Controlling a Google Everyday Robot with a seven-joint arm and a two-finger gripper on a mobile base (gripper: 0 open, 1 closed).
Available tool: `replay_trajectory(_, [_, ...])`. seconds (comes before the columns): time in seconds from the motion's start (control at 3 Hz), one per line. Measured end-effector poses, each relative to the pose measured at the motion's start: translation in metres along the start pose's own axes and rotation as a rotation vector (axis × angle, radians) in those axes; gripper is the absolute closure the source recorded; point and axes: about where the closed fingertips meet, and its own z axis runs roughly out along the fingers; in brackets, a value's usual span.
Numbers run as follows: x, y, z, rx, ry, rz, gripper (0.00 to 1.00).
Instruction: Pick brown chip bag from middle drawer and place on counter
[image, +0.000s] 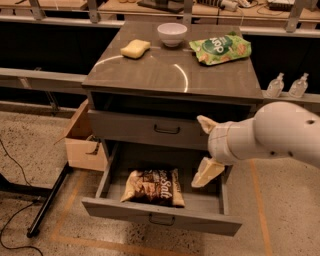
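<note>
The brown chip bag (152, 186) lies flat on the floor of the middle drawer (160, 216), which is pulled out, with its white lettering facing up. The bag sits towards the drawer's front, slightly left of centre.

Just right of the bag and a little above it are the pale fingers (207, 172) on the end of the white arm (270, 132), which reaches in from the right. The fingers are spread wide apart with nothing between them. The lower one points down over the drawer's right side, clear of the bag. The upper one points up in front of the closed drawer (150, 129) directly above the bag.

Higher still is the table (170, 75), whose glossy top carries three things, all well above and behind the bag:
- a yellow sponge (135, 48) to the upper left
- a white bowl (172, 34) nearly straight above
- a green chip bag (220, 48) to the upper right

Left of the bag, on the speckled floor beside the cabinet, stands a cardboard box (82, 145) with its flaps up. Far to the bag's upper right, two small clear bottles (274, 86) stand on a ledge.
</note>
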Motion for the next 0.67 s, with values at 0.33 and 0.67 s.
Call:
replay_trajectory(0.33, [0.008,0.014,0.048,-0.035,-0.024,-0.040,0.00])
replay_trajectory(0.67, [0.015,0.025,0.096,-0.079,-0.025,-0.081,0.00])
